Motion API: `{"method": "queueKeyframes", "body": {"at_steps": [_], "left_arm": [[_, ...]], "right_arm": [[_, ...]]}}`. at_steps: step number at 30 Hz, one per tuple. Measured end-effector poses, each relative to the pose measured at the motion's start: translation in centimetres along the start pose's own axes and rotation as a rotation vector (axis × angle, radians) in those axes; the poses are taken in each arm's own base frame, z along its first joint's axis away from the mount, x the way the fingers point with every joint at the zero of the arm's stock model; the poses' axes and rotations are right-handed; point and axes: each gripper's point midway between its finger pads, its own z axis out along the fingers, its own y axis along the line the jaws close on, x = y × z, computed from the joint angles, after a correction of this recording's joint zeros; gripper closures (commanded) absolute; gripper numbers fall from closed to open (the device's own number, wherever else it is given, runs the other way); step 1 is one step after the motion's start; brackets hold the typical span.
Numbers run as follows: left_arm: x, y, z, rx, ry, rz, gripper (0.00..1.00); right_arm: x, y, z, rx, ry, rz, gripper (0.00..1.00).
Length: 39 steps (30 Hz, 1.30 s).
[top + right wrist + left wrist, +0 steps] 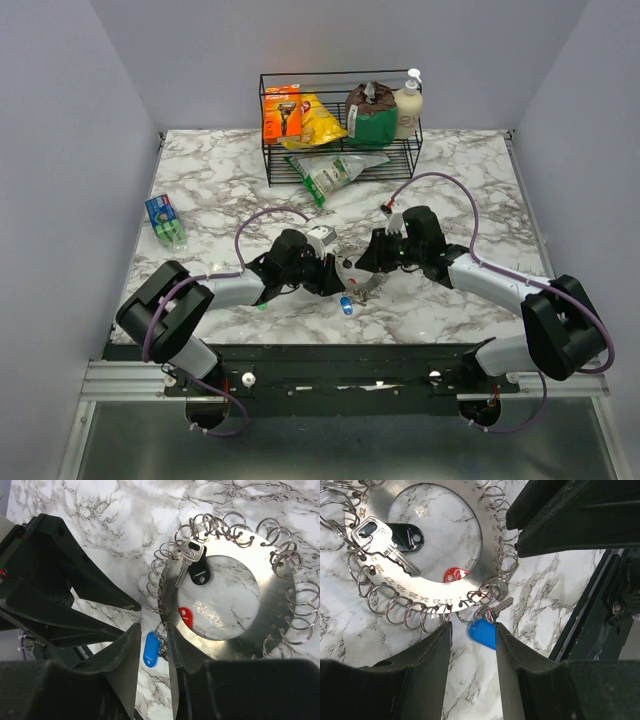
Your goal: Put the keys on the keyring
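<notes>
The keyring (420,587) is a flat silver numbered disc with a wide hole, fringed with many small split rings, lying on the marble; it also shows in the right wrist view (280,595). A silver key (387,547) with a black tag lies across it, also seen in the right wrist view (187,560). A red tag (454,574) sits inside the hole. A blue-headed key (482,631) hangs on a split ring at the disc's edge. My left gripper (472,627) is open, with the blue head beyond its tips. My right gripper (152,630) is open above the disc.
Both grippers (338,275) (368,268) meet near the table's front middle, the blue key (346,306) just below them. A black wire basket (340,125) with packets and a bottle stands at the back, a green-white bag (335,170) in front of it. A blue-green pack (165,220) lies at the left.
</notes>
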Motion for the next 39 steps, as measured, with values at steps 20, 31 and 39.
{"method": "queueKeyframes", "body": {"at_steps": [20, 31, 39], "left_arm": [[0.8, 1.1, 0.5, -0.043, 0.019, -0.003, 0.54], [1.7, 1.5, 1.0, -0.055, 0.044, -0.01, 0.58], [1.9, 1.4, 1.0, -0.055, 0.048, -0.008, 0.57]], "right_arm": [[0.4, -0.2, 0.1, -0.005, 0.009, 0.011, 0.64], [0.5, -0.2, 0.1, -0.006, 0.008, 0.016, 0.64], [0.6, -0.3, 0.2, -0.005, 0.01, 0.018, 0.64]]}}
